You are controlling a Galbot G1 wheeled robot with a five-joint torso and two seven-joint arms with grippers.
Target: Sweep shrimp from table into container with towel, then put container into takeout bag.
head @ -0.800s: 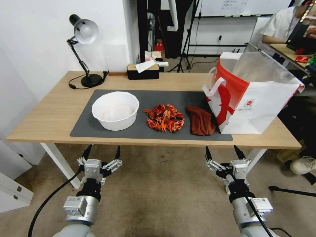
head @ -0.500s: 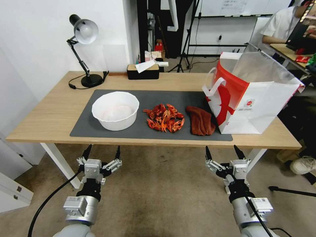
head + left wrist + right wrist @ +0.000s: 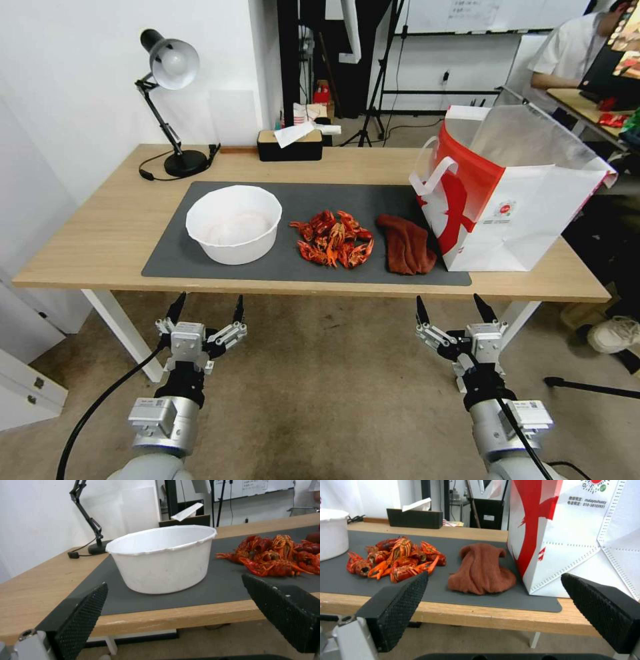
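Light wooden table (image 3: 100, 233) carries a dark grey mat (image 3: 300, 267); on it the shrimp (image 3: 333, 240) heap is the landmark, white container (image 3: 233, 223) to its left, rust-red towel (image 3: 407, 245) just right, takeout bag (image 3: 513, 193) beyond the towel. Left gripper (image 3: 206, 311) and right gripper (image 3: 453, 312) hang before the table edge, fingers spread, empty

Silver-grey cylindrical arms end in the white-and-black left gripper (image 3: 207, 311) and right gripper (image 3: 454, 311), with pointed black textured fingers (image 3: 81, 616) and black cables.

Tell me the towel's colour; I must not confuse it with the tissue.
Dark rust-red, brownish towel; the right wrist view shows it best.
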